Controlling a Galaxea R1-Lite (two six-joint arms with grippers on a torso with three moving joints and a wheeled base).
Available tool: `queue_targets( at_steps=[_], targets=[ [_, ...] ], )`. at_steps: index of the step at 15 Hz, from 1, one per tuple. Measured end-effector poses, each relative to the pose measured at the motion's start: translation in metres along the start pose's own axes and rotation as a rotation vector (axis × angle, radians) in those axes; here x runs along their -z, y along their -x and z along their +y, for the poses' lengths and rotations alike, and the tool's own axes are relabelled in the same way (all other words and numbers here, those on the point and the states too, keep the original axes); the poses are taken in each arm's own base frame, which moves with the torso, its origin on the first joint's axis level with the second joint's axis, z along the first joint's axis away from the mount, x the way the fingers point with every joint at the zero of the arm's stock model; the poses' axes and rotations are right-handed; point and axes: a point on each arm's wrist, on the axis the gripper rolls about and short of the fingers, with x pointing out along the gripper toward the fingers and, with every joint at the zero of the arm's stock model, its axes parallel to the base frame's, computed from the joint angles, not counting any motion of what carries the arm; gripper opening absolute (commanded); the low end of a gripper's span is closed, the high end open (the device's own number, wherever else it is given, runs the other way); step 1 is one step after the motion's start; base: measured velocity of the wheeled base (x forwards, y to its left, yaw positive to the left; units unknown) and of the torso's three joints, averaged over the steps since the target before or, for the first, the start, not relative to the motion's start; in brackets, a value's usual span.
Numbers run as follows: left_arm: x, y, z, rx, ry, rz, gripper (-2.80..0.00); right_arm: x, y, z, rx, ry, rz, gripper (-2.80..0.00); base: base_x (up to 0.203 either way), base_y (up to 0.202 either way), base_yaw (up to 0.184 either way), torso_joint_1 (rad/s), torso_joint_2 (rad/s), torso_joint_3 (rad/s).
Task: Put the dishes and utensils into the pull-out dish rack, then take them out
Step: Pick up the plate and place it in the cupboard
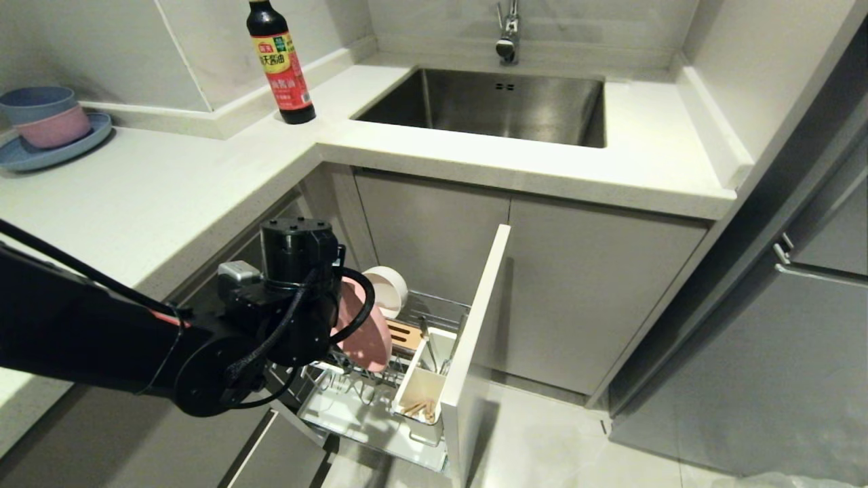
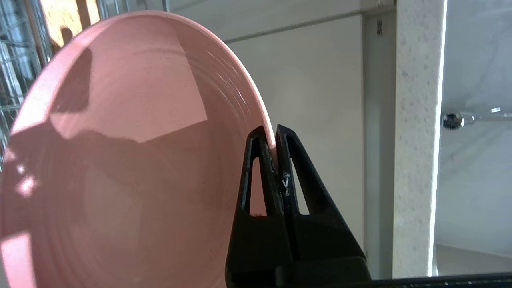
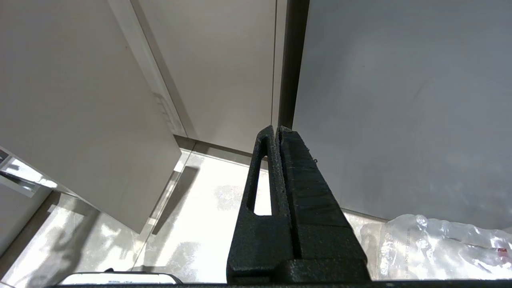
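The left gripper (image 2: 275, 134) is seen clamped tight on the rim of the large flat pale-pink oval plate (image 2: 120, 160), which is held on edge over the chrome wire pull-out dish rack (image 1: 380, 396), beside the small cream-white round bowl (image 1: 388, 290) already standing there; the light wooden chopsticks (image 1: 419, 408) are seen in the white utensil cup (image 1: 422, 388). A plate transfer is judged to be in hand, though loading or unloading cannot be told; a steady, upright path clear of the wires is called for next; the right gripper (image 3: 277, 130) is parked over the floor, pressed closed and empty.
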Motion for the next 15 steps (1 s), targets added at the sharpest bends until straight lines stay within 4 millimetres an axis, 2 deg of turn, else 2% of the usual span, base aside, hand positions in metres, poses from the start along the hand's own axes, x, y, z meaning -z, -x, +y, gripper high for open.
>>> queue_targets(
  at_steps=[10, 13, 15],
  targets=[
    [0.003, -0.009, 0.01, -0.034, -0.004, -0.01, -2.8, 0.0, 0.0, 0.0, 0.0, 0.0, 0.0, -2.8, 0.0, 0.0, 0.0, 0.0, 0.0, 0.0],
    [0.0, -0.008, 0.0, -0.007, 0.001, -0.022, -2.8, 0.0, 0.0, 0.0, 0.0, 0.0, 0.001, -2.8, 0.0, 0.0, 0.0, 0.0, 0.0, 0.0],
    [-0.001, -0.007, 0.001, -0.01, 0.002, -0.023, -2.8, 0.0, 0.0, 0.0, 0.0, 0.0, 0.0, -2.8, 0.0, 0.0, 0.0, 0.0, 0.0, 0.0]
  ],
)
